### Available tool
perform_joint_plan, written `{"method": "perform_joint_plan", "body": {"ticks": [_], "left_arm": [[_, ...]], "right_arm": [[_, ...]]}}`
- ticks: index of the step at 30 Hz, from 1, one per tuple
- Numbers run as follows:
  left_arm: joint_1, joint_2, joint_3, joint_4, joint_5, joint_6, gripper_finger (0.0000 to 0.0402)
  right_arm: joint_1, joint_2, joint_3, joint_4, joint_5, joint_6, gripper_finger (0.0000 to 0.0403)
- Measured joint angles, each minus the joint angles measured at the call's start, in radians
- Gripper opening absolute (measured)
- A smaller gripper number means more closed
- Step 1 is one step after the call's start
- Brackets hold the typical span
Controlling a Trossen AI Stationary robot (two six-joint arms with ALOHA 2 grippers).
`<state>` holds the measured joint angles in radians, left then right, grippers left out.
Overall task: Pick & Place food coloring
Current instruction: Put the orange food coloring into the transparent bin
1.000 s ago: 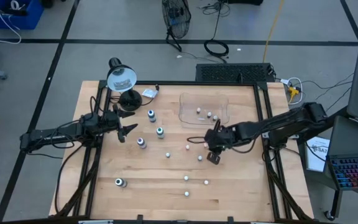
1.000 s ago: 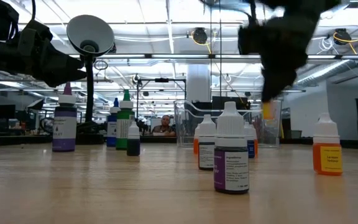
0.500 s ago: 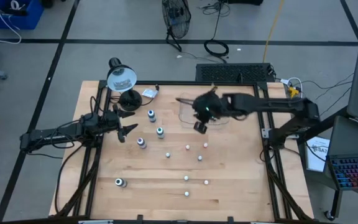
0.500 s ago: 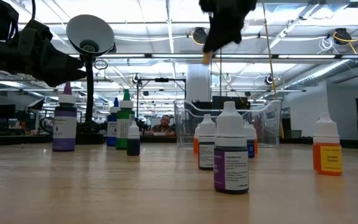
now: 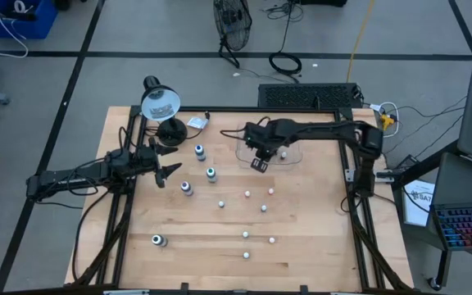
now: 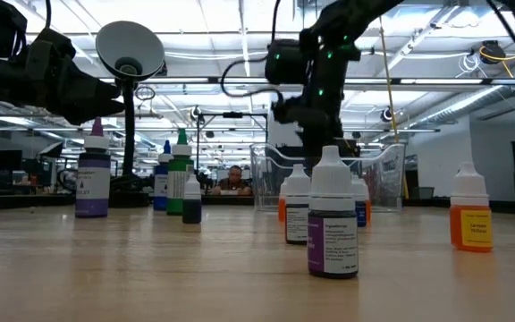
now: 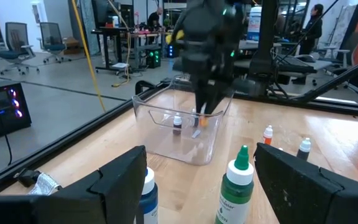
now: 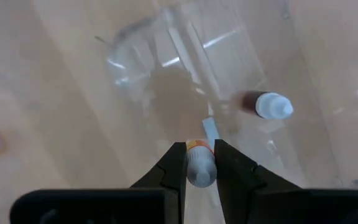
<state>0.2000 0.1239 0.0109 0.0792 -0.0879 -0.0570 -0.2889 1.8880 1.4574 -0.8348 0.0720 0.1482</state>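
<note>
On the left, we see the left pincer [image 5: 164,170] waiting low over the light wooden counter [image 5: 301,246] beside the black desk lamp with a white shade [image 5: 161,103], its fingers spread and holding nothing, with a blue-capped whitish bottle [image 7: 146,198] and a green-topped bottle [image 7: 236,185] standing just ahead of it. Moving rightward, small coloured food coloring bottles with white caps [image 5: 247,194] stand scattered across the middle of the counter, apart from one another. The right pincer [image 8: 200,163] hangs over the clear plastic tray [image 5: 295,156] at the far side, its two dark fingers pinching a tiny orange-banded, white-capped bottle [image 8: 199,167] by its body. One bottle with a dark body [image 8: 266,105] stands upright on the tray floor just beside the point under the held one. We judge the main risk to be the release: a drop from height could bounce the light bottle off the hard tray floor, knock the standing bottle, or send it over the low wall. The pincer also sits near the tray's left rim in the high view, so a slight drift could put the bottle down outside it. The counter is smooth bare wood within a black frame, so a fallen bottle would roll freely. Beyond it lies an open workshop with grey flooring, cables, a floor fan [image 5: 233,20] and desks where people [image 7: 313,20] are present.
</note>
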Motion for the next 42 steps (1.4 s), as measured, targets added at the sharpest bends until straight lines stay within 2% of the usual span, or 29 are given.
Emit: {"method": "perform_joint_plan", "body": {"ticks": [8, 14, 21, 25, 31, 36, 39, 42], "left_arm": [[0.000, 0.000, 0.000, 0.000, 0.000, 0.000, 0.0296], [0.000, 0.000, 0.000, 0.000, 0.000, 0.000, 0.0296], [0.000, 0.000, 0.000, 0.000, 0.000, 0.000, 0.0296], [0.000, 0.000, 0.000, 0.000, 0.000, 0.000, 0.0296], [0.000, 0.000, 0.000, 0.000, 0.000, 0.000, 0.0296], [0.000, 0.000, 0.000, 0.000, 0.000, 0.000, 0.0296], [0.000, 0.000, 0.000, 0.000, 0.000, 0.000, 0.0296], [0.000, 0.000, 0.000, 0.000, 0.000, 0.000, 0.0296]], "right_arm": [[0.000, 0.046, -0.021, 0.094, -0.001, -0.003, 0.0049], [-0.006, 0.043, -0.066, 0.152, -0.051, 0.001, 0.0052], [-0.005, 0.044, -0.077, 0.160, -0.052, 0.014, 0.0120], [-0.005, 0.033, -0.078, 0.172, -0.044, 0.023, 0.0142], [-0.004, -0.037, -0.079, 0.189, 0.005, 0.011, 0.0145], [0.006, -0.136, -0.079, 0.183, 0.006, 0.019, 0.0137], [0.045, -0.216, -0.079, 0.169, 0.004, 0.041, 0.0134], [0.114, -0.303, -0.079, 0.165, -0.058, 0.044, 0.0132]]}}
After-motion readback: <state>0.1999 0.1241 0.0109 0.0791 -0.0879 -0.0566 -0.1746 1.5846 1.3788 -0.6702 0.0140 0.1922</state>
